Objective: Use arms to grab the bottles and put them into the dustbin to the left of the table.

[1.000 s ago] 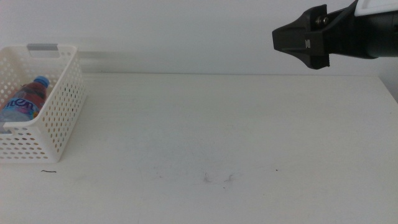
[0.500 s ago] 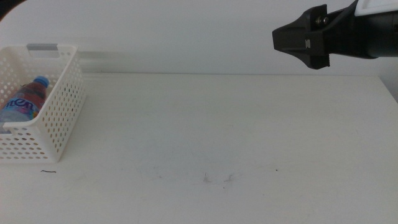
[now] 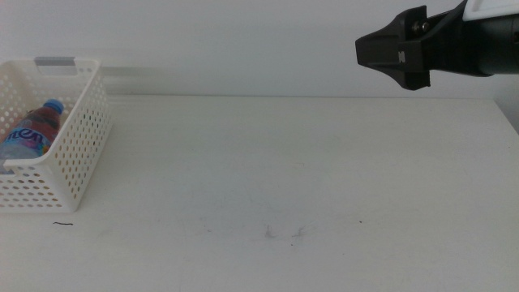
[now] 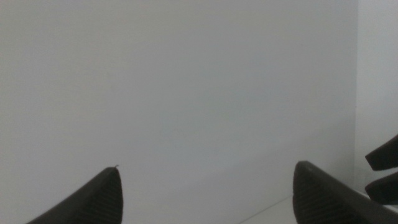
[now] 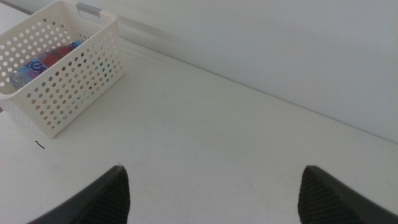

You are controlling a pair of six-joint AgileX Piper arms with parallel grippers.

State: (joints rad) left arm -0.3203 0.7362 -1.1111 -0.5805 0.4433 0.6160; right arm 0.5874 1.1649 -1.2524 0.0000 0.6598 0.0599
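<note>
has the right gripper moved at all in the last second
No. In the middle view the right gripper hangs at the same spot, up right above the table's far edge, far from the dustbin.

bright even light, faint soft shadows, washed-out whites, left wrist view slightly hazy

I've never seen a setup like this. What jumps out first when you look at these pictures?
The white perforated dustbin at the table's left edge, with a blue-capped bottle lying inside it, draws the eye first. Next comes the right gripper, dark and held high above the table's far right side, jaws open and empty. The left gripper is outside the middle view; its own camera shows open jaws facing a blank wall.
</note>
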